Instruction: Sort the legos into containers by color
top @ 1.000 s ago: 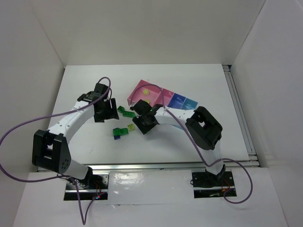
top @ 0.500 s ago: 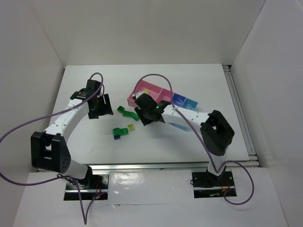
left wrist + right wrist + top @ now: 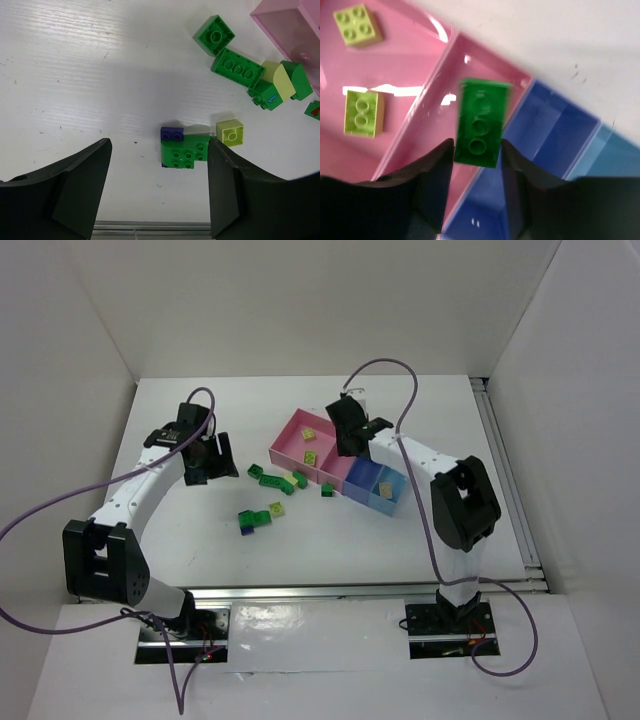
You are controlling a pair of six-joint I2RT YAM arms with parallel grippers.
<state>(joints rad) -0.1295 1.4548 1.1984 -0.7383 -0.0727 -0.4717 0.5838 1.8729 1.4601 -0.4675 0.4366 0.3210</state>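
My right gripper [image 3: 350, 436] [image 3: 476, 150] is shut on a dark green three-stud lego [image 3: 481, 122] and holds it above the wall between the magenta bin [image 3: 470, 75] and the blue bin [image 3: 555, 125]. Two lime legos [image 3: 364, 112] lie in the pink bin [image 3: 296, 440]. My left gripper [image 3: 212, 460] [image 3: 159, 170] is open and empty above the table. Below it lie a green lego joined to a small blue one [image 3: 185, 150] and a lime lego [image 3: 230, 132]. More green legos [image 3: 237, 68] and a cream one [image 3: 278, 80] lie near the pink bin.
The bins stand in a slanted row at table centre, ending in the light blue one [image 3: 390, 492]. Loose legos [image 3: 270, 481] lie left of and in front of the row. White walls enclose the table; a metal rail [image 3: 505, 480] runs along its right edge.
My right gripper lifted from the table among the loose legos and swung back-right over the bins with the green lego. My left gripper moved only slightly.
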